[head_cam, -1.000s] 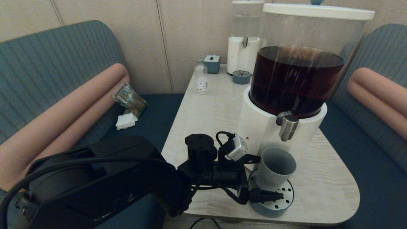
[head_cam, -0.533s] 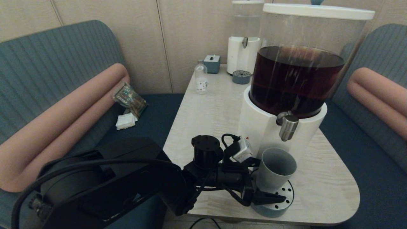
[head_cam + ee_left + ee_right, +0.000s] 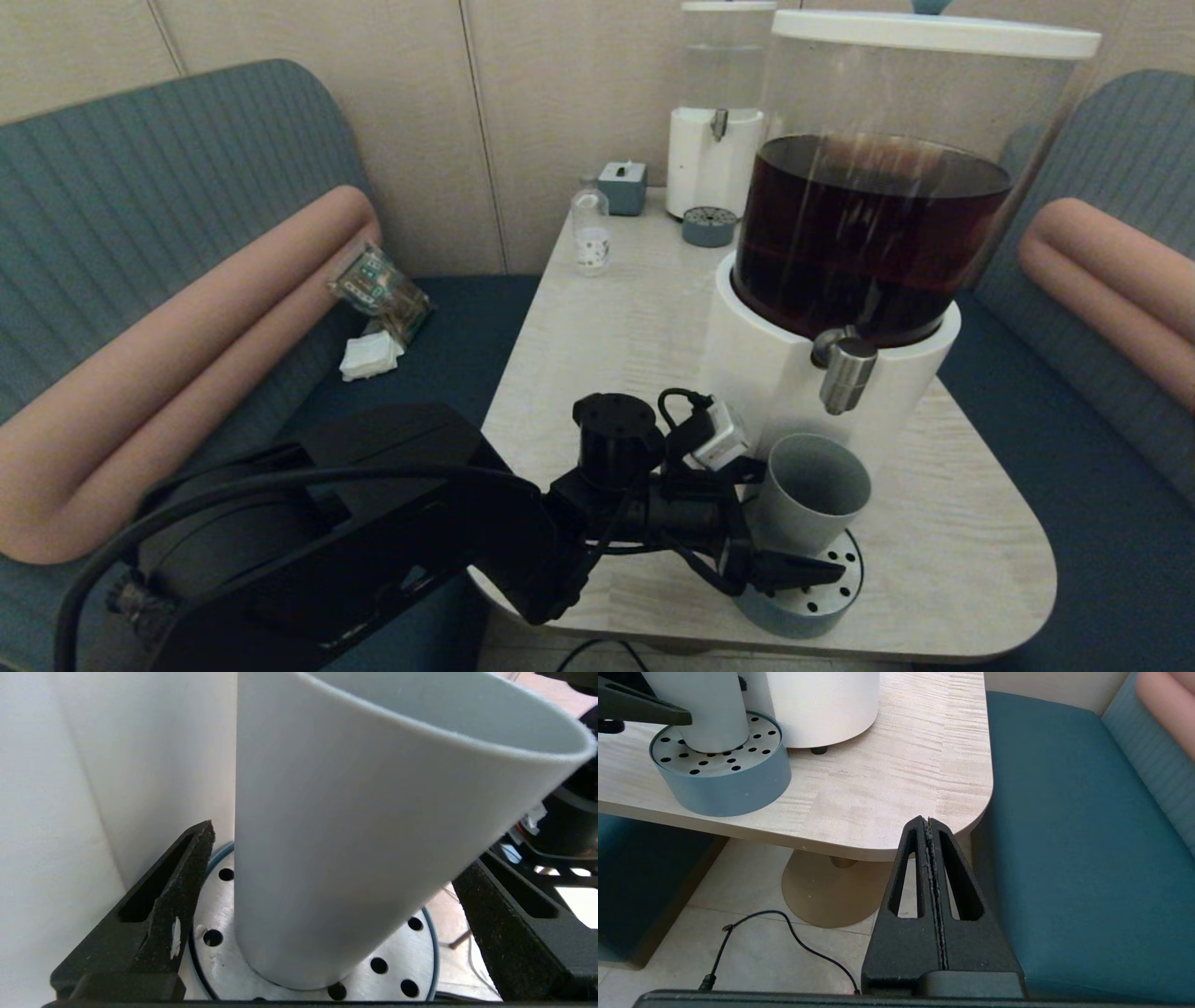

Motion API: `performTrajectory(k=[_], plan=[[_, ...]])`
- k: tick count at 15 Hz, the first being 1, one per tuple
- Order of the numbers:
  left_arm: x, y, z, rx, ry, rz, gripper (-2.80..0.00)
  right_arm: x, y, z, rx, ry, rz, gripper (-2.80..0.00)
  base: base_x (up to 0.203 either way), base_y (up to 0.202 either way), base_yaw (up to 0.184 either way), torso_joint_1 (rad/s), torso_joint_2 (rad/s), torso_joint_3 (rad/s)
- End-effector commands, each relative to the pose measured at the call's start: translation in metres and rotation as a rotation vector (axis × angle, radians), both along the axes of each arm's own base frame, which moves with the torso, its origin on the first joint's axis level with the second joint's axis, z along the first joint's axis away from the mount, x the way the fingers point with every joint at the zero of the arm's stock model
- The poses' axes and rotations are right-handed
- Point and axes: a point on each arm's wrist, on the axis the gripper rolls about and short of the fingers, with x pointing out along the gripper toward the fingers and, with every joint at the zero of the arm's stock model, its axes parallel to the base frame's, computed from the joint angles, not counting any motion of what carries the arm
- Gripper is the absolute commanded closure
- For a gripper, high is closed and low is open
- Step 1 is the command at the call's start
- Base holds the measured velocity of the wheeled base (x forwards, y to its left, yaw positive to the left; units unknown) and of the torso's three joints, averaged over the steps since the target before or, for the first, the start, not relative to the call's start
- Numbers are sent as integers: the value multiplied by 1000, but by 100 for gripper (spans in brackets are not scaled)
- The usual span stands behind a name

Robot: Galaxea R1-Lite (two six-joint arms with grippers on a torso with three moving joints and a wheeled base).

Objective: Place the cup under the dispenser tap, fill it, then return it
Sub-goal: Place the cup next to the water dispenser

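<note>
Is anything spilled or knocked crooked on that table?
No spill shows. The cup stands upright on the holed drip tray below the tap, apparently empty. The left gripper has its fingers open on either side of it. Odd bits: a snack packet and tissues on the bench.

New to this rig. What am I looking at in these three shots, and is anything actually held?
It is a two-armed robot at a small table.

The wide shot is from its head camera; the other two come from cameras on each wrist, looking past the fingers.

On the table: a big dispenser of dark liquid with a steel tap, and under it a grey-blue cup standing on a round perforated drip tray. Further back are a small clear bottle and a second white dispenser.

The left hand sits around the cup with its fingers wide open, a gap on each side, so nothing is held. The right hand is parked, shut, beyond the table's corner.
</note>
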Motion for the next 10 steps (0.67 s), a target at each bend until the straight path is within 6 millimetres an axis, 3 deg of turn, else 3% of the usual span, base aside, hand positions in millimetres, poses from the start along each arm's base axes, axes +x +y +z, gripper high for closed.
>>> performTrajectory(k=[1,5,6,10], plan=[[0,-3,3,-13,-14,-6,-280,0,0,0,-1,-1,1,0,0,0,0,0,0,0],[6,-9,11,-32,-36,16,-280,0,0,0,-1,1,1,0,0,0,0,0,0,0],[6,-10,12,-35,-39,18,0,0,0,0,-1,1,1,0,0,0,0,0,0,0],[5,-11,15,-40,-43,12,0,0,0,0,-1,1,1,0,0,0,0,0,0,0]])
